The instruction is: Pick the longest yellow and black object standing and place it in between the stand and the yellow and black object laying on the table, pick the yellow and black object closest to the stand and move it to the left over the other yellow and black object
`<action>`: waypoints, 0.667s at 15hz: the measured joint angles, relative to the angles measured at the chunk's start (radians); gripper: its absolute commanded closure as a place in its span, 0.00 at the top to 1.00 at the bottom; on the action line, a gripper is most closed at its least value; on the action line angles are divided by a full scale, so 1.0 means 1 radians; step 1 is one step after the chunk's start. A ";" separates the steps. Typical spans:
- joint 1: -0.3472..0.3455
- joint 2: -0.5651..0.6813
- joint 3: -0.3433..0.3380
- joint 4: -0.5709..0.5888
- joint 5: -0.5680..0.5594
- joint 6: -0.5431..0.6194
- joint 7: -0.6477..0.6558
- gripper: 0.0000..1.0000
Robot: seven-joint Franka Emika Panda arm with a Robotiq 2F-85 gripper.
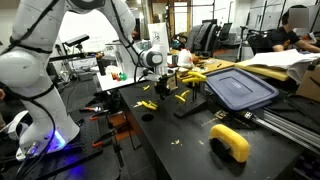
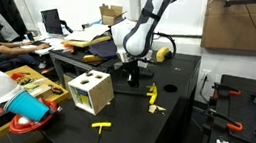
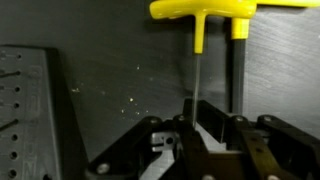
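Wrist view: gripper (image 3: pixel 193 135) closed on the key (image 3: pixel 200 12).
Its handle is a yellow T, shaft thin metal; I see the arm (image 2: pixel 152 14) bent down over the table (image 2: pixel 183 110), beside the stand (image 3: pixel 25 110).

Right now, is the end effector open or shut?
Looks shut: wrist view shows the end effector pinching the shaft of the yellow tool.

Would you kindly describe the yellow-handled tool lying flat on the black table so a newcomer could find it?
Start at the black table, then find the white cube with holes on it. Just nearer the camera lies a yellow T-handled tool, flat and alone; the other yellow tools lie farther back.
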 measured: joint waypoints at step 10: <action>0.013 -0.114 0.059 -0.083 0.054 -0.125 0.024 0.03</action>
